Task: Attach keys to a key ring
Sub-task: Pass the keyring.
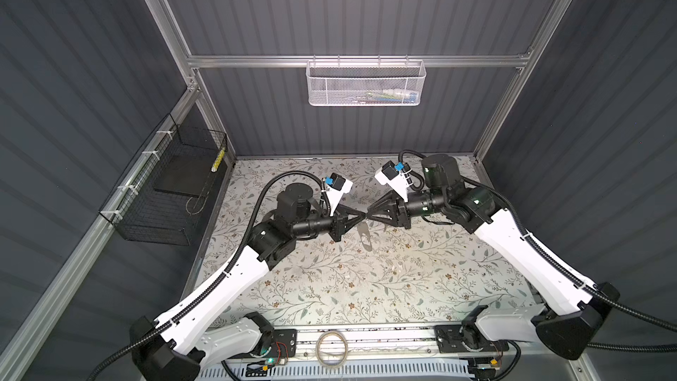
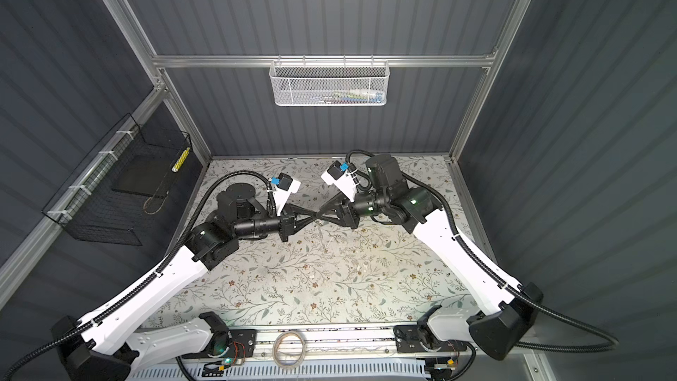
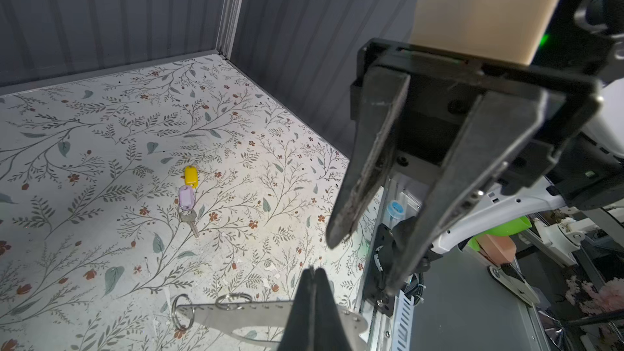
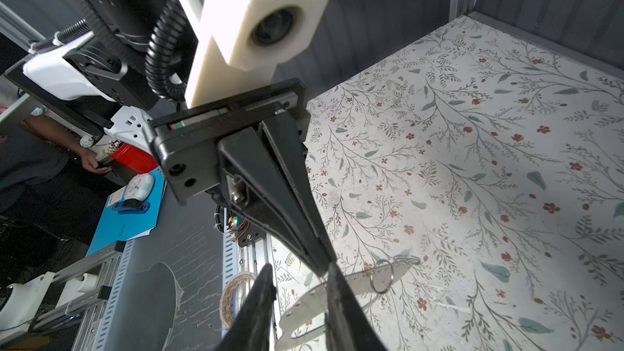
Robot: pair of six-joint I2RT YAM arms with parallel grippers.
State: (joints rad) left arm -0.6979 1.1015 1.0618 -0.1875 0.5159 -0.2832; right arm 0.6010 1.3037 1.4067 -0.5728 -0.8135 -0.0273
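Cannot see the pinch point on the key ring [image 3: 256,312] in the left wrist view: covered by the closed left gripper [image 3: 314,275], itself cut by the frame edge. Lose one rim of the ring at that same edge. In the right wrist view, part of the key ring [image 4: 359,283] behind the fingers [image 4: 342,308] of the right gripper [image 4: 300,266], rest off frame. In the top right view, key ring [image 2: 322,238] edge-on, a thin line; holes too small to make out. Cannot make out a blade on the yellow key [image 3: 190,174], small, just beside the lilac key [image 3: 186,196]. Cannot name contents of white mesh basket [image 1: 366,94]: blurred.
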